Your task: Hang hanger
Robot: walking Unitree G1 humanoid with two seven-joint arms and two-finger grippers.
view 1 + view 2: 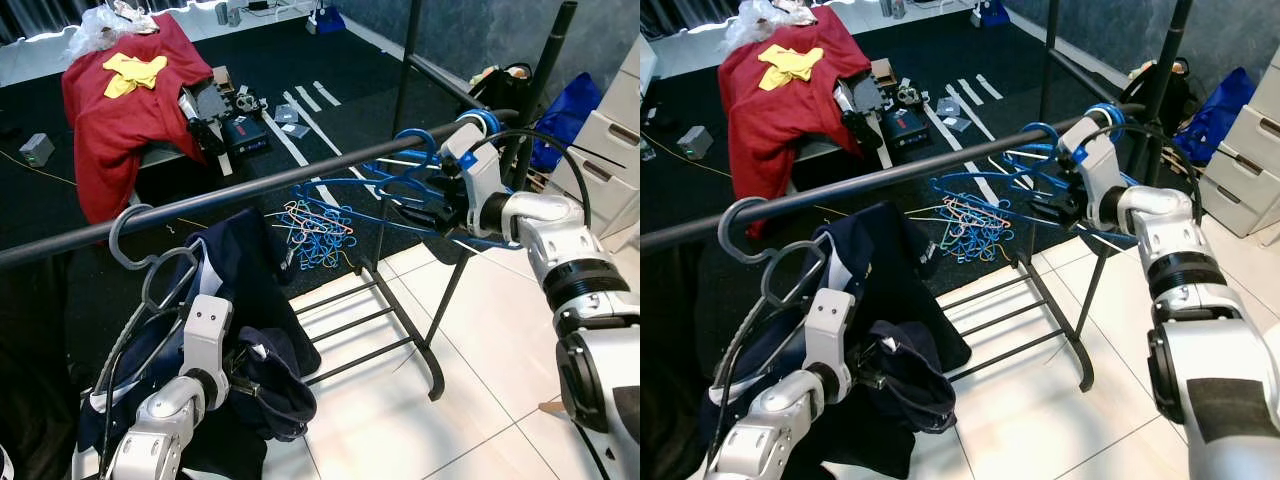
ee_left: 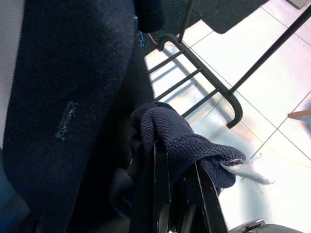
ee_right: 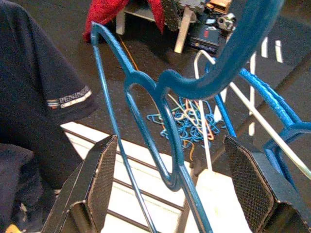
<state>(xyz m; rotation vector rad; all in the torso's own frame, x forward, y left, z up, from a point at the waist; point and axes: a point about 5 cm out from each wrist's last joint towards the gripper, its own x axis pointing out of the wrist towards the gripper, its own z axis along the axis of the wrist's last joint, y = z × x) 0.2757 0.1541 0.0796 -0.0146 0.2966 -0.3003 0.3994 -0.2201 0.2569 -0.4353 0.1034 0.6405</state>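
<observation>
A black rail (image 1: 260, 187) runs across in front of me. A blue hanger (image 1: 405, 185) has its hook (image 1: 418, 138) over the rail's right part, next to other blue and white hangers. My right gripper (image 3: 170, 155) is open, with the blue hanger's neck (image 3: 167, 145) between its wide-apart fingers (image 3: 99, 179). At the rail's left, a grey hanger (image 1: 140, 250) carries a navy shirt (image 1: 245, 270). Low beside it, my left gripper (image 2: 177, 187) is shut on a bunched fold of the navy fabric (image 2: 187, 141).
A heap of coloured hangers (image 1: 318, 232) lies on the dark carpet behind the rail. The rack's black foot and crossbars (image 1: 400, 325) stand on the white tiles. A red-draped table (image 1: 125, 95) is at the far left. White drawers (image 1: 612, 140) and a blue bag (image 1: 565, 112) are at the right.
</observation>
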